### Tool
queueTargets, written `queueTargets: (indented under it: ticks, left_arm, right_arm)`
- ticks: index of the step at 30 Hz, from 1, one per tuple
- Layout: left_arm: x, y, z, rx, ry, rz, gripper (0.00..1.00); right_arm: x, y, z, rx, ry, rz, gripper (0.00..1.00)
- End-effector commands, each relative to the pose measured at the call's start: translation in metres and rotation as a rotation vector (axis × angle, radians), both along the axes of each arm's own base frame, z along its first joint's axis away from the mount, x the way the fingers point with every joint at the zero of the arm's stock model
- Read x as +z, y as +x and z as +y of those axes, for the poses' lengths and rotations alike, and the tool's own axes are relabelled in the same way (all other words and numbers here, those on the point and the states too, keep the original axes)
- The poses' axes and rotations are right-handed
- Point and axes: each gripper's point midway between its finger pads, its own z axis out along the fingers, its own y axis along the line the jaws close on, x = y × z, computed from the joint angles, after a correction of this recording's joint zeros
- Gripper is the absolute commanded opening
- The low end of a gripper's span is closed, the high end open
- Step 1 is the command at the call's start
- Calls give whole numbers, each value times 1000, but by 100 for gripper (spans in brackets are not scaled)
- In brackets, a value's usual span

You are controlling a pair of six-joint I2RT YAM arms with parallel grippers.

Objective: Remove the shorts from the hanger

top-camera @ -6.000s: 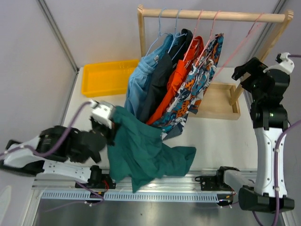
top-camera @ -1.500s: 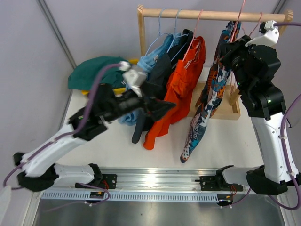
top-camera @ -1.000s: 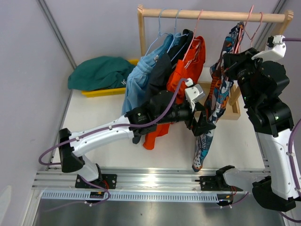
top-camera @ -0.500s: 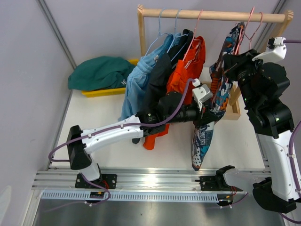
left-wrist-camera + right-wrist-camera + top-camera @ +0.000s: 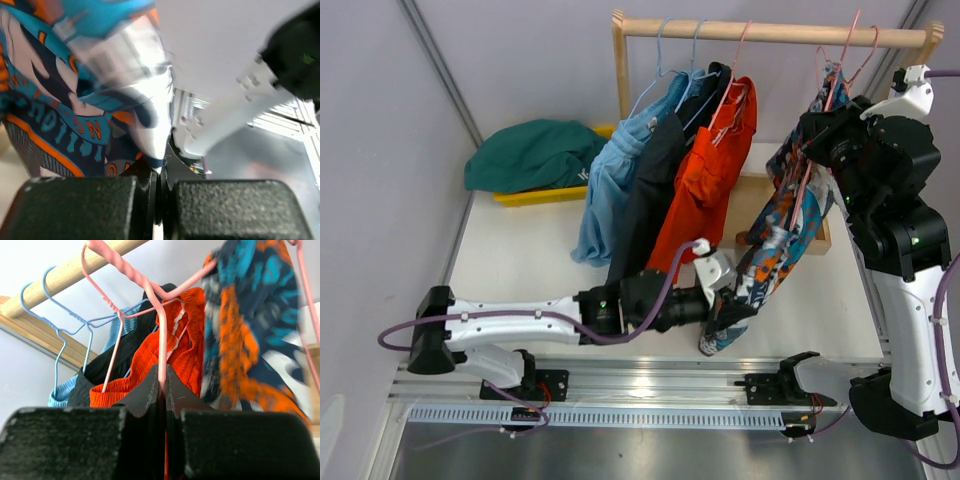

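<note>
Left gripper (image 5: pixel 728 303) is well above the table, jaws pressed together on the bottom hem of the patterned shorts (image 5: pixel 775 235); the left wrist view shows a fold of the print pinched right between the pads. Up top, the right gripper (image 5: pixel 817 135) is clamped tight on the wire of the pink hanger (image 5: pixel 161 340), just under the rail (image 5: pixel 770 32). So the shorts are strung between the two arms. In the overhead view their long axis runs from the waistband at about 1 o'clock, by the right gripper, down to the hem at 7 o'clock, in the left fingers. That line is what counts: from the left fingers the hanger sits up at 1 o'clock, so the fabric looks set to come free with a pull away toward 7 o'clock while the right arm anchors the wire. The orange pair (image 5: pixel 705 185), black pair (image 5: pixel 650 190) and light blue pair (image 5: pixel 610 175) hang at 10 o'clock from the left gripper, and the dark green pair (image 5: pixel 530 153) lies on the yellow tray (image 5: pixel 535 195).
</note>
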Motion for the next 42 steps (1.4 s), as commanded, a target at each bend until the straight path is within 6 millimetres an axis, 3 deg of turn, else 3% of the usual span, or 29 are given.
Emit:
queueTargets:
  ticks: [1,5,7,8,10,11,13,14,17,18,19,21,22,24,26,27,28,29,30,31,32,33,35,37,38,40,42]
  left_arm:
    - [-48,-37,13,-35,83,70,0]
    - [-50,-28,11,23,93,68,0]
    - [-38,-18,4,66,95,42,0]
    - [-25,-8,0,109,86,7,0]
    - [-23,15,-9,187,128,-32,0]
    - [-3,27,-14,219,102,-39,0]
    - [-10,60,-15,298,168,-41,0]
    - [9,87,-20,358,151,-47,0]
    - [27,128,-28,427,135,-44,0]
    - [18,149,-23,455,172,-33,0]
    - [31,159,-24,472,154,-28,0]
    - [24,177,-23,505,205,-19,0]
    - [23,179,-21,517,217,-22,0]
    - [9,171,-12,502,249,-13,0]
    - [15,160,-5,490,215,5,0]
    - [-3,144,7,484,249,13,0]
    - [-3,135,13,479,243,27,0]
    - [-16,125,19,467,267,34,0]
    - [-17,104,21,437,271,34,0]
    - [-20,93,38,449,278,35,0]
    - [-21,69,43,416,295,26,0]
    - [-13,59,60,433,282,29,0]
    - [-22,32,80,411,338,23,0]
    - [-18,23,106,446,338,47,0]
    - [-26,14,120,439,388,43,0]
    - [-30,10,139,475,415,76,0]
    - [-38,10,169,526,486,59,0]
  right_arm:
    - [64,-12,-19,-43,52,-198,0]
    - [53,-18,-16,-14,91,-165,0]
    - [41,-23,-11,16,105,-127,0]
    - [31,-29,-9,34,114,-104,0]
    - [14,-40,4,106,152,-43,0]
    - [6,-45,9,138,167,-18,0]
    - [-15,-64,23,228,214,50,0]
    - [-25,-73,25,250,226,80,0]
    - [-28,-92,39,348,248,123,0]
    - [-24,-100,41,367,248,143,0]
    - [-21,-104,41,375,248,148,0]
    - [-12,-112,42,391,257,144,0]
    - [3,-118,40,396,265,107,0]
    - [10,-114,38,380,261,100,0]
    - [25,-112,33,359,245,53,0]
    - [29,-107,32,346,241,41,0]
    - [33,-95,34,339,230,36,0]
    - [37,-87,34,332,215,23,0]
    - [39,-79,33,317,206,16,0]
    - [42,-71,32,303,199,9,0]
    - [45,-54,35,300,186,2,0]
    - [48,-45,32,284,181,-7,0]
    - [54,-20,33,293,178,-15,0]
    - [58,-1,19,257,194,-23,0]
    - [59,15,18,268,202,-27,0]
    - [60,32,3,233,229,-32,0]
    - [55,51,4,252,246,-19,0]
